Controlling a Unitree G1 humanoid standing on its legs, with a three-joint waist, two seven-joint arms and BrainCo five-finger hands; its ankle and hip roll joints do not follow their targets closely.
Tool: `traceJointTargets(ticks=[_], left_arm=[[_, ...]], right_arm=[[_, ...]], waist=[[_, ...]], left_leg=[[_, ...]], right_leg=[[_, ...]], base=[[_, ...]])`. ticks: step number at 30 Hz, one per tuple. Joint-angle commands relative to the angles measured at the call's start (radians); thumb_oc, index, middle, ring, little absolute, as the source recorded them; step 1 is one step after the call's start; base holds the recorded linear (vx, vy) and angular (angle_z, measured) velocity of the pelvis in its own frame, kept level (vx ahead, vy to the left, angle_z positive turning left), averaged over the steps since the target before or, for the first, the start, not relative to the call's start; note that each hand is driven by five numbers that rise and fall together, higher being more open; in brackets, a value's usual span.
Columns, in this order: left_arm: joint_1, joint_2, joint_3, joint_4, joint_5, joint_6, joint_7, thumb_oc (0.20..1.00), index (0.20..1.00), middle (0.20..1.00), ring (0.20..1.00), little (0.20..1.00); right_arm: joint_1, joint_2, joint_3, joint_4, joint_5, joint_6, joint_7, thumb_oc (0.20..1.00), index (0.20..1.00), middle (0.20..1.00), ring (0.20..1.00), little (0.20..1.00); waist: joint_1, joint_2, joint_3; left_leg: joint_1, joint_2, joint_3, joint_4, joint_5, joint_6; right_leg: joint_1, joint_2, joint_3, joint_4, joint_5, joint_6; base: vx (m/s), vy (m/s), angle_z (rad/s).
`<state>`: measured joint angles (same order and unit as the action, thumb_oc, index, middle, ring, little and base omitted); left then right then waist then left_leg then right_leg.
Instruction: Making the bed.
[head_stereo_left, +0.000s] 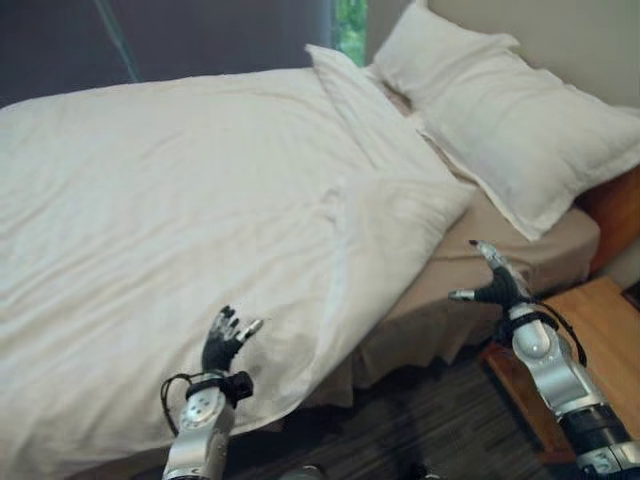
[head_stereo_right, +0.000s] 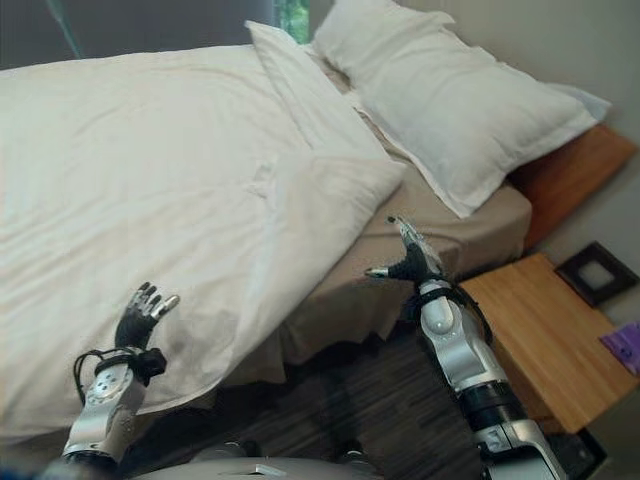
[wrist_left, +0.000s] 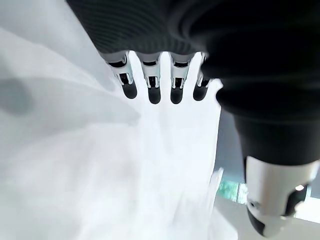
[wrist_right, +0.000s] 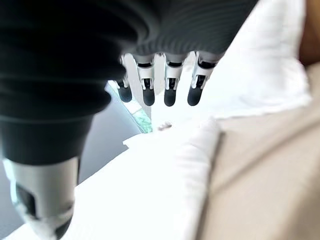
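A white duvet (head_stereo_left: 190, 200) covers most of the bed, its top corner folded back near the pillows. A white pillow (head_stereo_left: 530, 130) lies on the beige sheet (head_stereo_left: 520, 245) at the head, with another pillow (head_stereo_left: 440, 55) behind it. My left hand (head_stereo_left: 225, 340) hovers open above the duvet's near edge, holding nothing. My right hand (head_stereo_left: 497, 283) is open too, raised beside the bed's side near the bare sheet, short of the duvet's folded corner (wrist_right: 195, 150). In both wrist views the fingers (wrist_left: 152, 85) are straight and free of cloth.
A wooden bedside table (head_stereo_right: 545, 335) stands right of my right arm, with a dark frame (head_stereo_right: 597, 272) by it. A wooden headboard (head_stereo_right: 575, 170) backs the pillows. Dark floor (head_stereo_left: 420, 420) runs along the bed's near side. A dark curtain (head_stereo_left: 200, 35) hangs beyond the bed.
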<state>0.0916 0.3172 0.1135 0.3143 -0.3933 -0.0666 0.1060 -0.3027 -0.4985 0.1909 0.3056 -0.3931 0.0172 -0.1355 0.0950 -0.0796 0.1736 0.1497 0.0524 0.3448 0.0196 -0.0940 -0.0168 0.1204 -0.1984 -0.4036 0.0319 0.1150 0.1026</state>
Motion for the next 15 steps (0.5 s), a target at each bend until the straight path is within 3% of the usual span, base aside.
traceJointTargets(ticks=[1, 2, 3, 4, 6, 7, 9, 10, 11, 12, 15], left_arm=[[-0.033, 0.068, -0.072, -0.019, -0.063, -0.034, -0.010, 1.000, 1.000, 1.000, 1.000, 1.000], [-0.049, 0.080, -0.086, -0.016, -0.072, -0.034, -0.006, 1.000, 1.000, 1.000, 1.000, 1.000], [-0.054, 0.097, -0.093, -0.015, -0.074, -0.033, -0.008, 1.000, 1.000, 1.000, 1.000, 1.000], [-0.061, 0.111, -0.097, -0.023, -0.083, -0.035, -0.014, 1.000, 1.000, 1.000, 1.000, 1.000], [-0.063, 0.118, -0.094, -0.028, -0.092, -0.034, -0.019, 1.000, 1.000, 1.000, 1.000, 1.000], [-0.071, 0.131, -0.095, -0.026, -0.108, -0.040, -0.031, 1.000, 1.000, 1.000, 1.000, 1.000], [-0.077, 0.137, -0.093, -0.013, -0.106, -0.038, -0.035, 1.000, 1.000, 1.000, 1.000, 1.000], [-0.098, 0.159, -0.087, 0.009, -0.110, -0.041, -0.039, 1.000, 1.000, 1.000, 1.000, 1.000], [-0.099, 0.160, -0.087, 0.010, -0.111, -0.041, -0.039, 1.000, 1.000, 1.000, 1.000, 1.000], [-0.113, 0.172, -0.084, 0.023, -0.106, -0.043, -0.038, 1.000, 1.000, 1.000, 1.000, 1.000], [-0.124, 0.195, -0.050, 0.039, -0.105, -0.057, -0.033, 1.000, 1.000, 1.000, 1.000, 1.000]], right_arm=[[-0.158, -0.076, 0.009, 0.134, -0.010, 0.035, -0.067, 1.000, 1.000, 1.000, 1.000, 1.000], [-0.213, -0.088, 0.029, 0.212, -0.002, 0.047, -0.076, 1.000, 1.000, 1.000, 1.000, 1.000], [-0.247, -0.111, 0.044, 0.245, -0.003, 0.064, -0.058, 1.000, 1.000, 1.000, 1.000, 1.000], [-0.303, -0.131, 0.051, 0.310, 0.017, 0.080, -0.063, 1.000, 1.000, 1.000, 1.000, 1.000], [-0.333, -0.145, 0.065, 0.339, 0.022, 0.084, -0.064, 1.000, 1.000, 1.000, 1.000, 1.000], [-0.373, -0.172, 0.079, 0.390, 0.024, 0.085, -0.077, 1.000, 1.000, 1.000, 1.000, 1.000], [-0.392, -0.184, 0.088, 0.399, 0.023, 0.085, -0.077, 1.000, 1.000, 1.000, 1.000, 1.000], [-0.401, -0.214, 0.087, 0.418, 0.007, 0.085, -0.078, 1.000, 1.000, 1.000, 1.000, 1.000], [-0.402, -0.214, 0.087, 0.420, 0.007, 0.084, -0.078, 1.000, 1.000, 1.000, 1.000, 1.000], [-0.405, -0.233, 0.090, 0.439, -0.013, 0.085, -0.080, 1.000, 1.000, 1.000, 1.000, 1.000], [-0.447, -0.260, 0.084, 0.481, -0.026, 0.091, -0.103, 1.000, 1.000, 1.000, 1.000, 1.000]], waist=[[0.028, 0.009, -0.031], [0.019, 0.010, -0.014], [0.013, 0.011, 0.001], [0.007, 0.007, 0.013], [0.002, 0.007, 0.017], [-0.004, 0.005, 0.020], [-0.011, 0.001, 0.019], [-0.023, -0.005, 0.024], [-0.024, -0.005, 0.023], [-0.029, 0.001, 0.026], [-0.031, -0.007, 0.037]], left_leg=[[-0.013, -0.007, 0.039, -0.107, 0.074, 0.032], [-0.005, -0.003, 0.026, -0.107, 0.071, 0.037], [-0.014, 0.012, 0.022, -0.107, 0.092, 0.039], [-0.018, 0.009, -0.015, -0.107, 0.092, 0.024], [-0.022, 0.012, -0.037, -0.107, 0.097, 0.013], [-0.031, 0.019, -0.076, -0.107, 0.094, -0.012], [-0.035, 0.024, -0.089, -0.107, 0.094, -0.020], [-0.036, 0.031, -0.128, -0.107, 0.081, -0.039], [-0.038, 0.030, -0.129, -0.107, 0.081, -0.039], [-0.040, 0.045, -0.156, -0.107, 0.075, -0.051], [-0.020, 0.060, -0.175, -0.107, 0.061, -0.077]], right_leg=[[-0.090, -0.063, 0.008, 0.343, 0.025, 0.124], [-0.134, -0.061, 0.054, 0.419, 0.034, 0.134], [-0.173, -0.035, 0.080, 0.433, 0.042, 0.112], [-0.204, -0.003, 0.128, 0.348, 0.015, 0.085], [-0.202, 0.007, 0.139, 0.284, 0.005, 0.070], [-0.201, -0.004, 0.185, 0.100, -0.001, 0.047], [-0.200, -0.001, 0.214, 0.015, 0.010, 0.043], [-0.222, -0.018, 0.303, -0.104, 0.045, 0.058], [-0.222, -0.019, 0.302, -0.107, 0.047, 0.059], [-0.257, -0.045, 0.350, -0.119, 0.055, 0.068], [-0.277, -0.088, 0.308, -0.119, 0.108, 0.089]], base=[[0.06, 0.104, 0.33], [0.02, 0.054, 0.53], [0.07, -0.039, 0.81], [0.11, -0.098, 0.62], [0.17, -0.106, 0.44], [0.12, -0.110, 0.56], [0.22, -0.154, 0.74], [0.24, -0.156, 0.59], [0.26, -0.214, 0.50], [0.24, -0.224, 0.61], [0.22, -0.266, 0.83]])
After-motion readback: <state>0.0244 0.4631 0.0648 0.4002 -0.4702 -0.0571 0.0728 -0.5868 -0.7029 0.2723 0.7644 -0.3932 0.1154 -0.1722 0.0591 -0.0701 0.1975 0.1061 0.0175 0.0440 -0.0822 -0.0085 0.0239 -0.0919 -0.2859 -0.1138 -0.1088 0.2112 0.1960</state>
